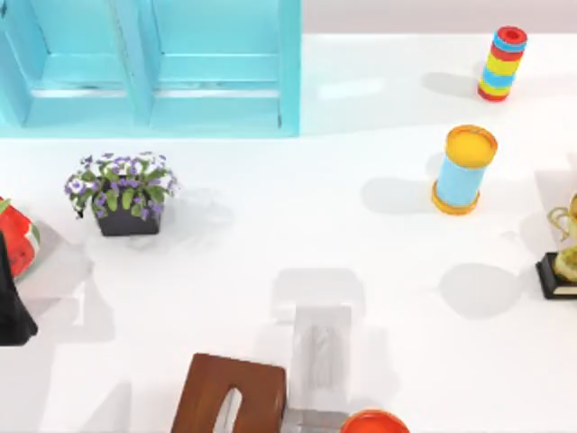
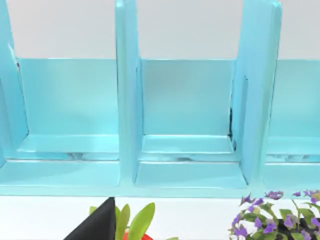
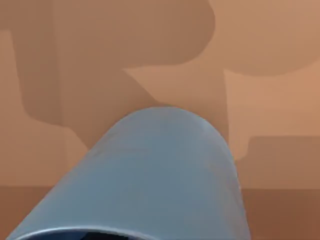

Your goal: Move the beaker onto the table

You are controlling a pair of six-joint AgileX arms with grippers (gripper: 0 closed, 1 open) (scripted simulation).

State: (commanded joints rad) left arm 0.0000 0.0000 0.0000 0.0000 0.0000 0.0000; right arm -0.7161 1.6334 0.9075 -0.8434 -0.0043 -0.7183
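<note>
Right gripper sat close over the beaker [image 3: 160, 175], which rested on a brown wooden surface [image 3: 260, 60]; could not tell its finger state. Judged beaker light, rigid, smooth-walled, possibly slippery: grasp across mid-wall. Left arm [image 1: 13, 307] parked at left edge.

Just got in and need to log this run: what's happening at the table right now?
The right wrist view looks down along the blue beaker, close under the camera, over a brown surface; whether the right end effector grips it cannot be told. From above, the white table carries a flower pot, a light-blue cylinder and a striped stack. The left arm sits at the table's left edge, its wrist camera facing the turquoise cabinet.
</note>
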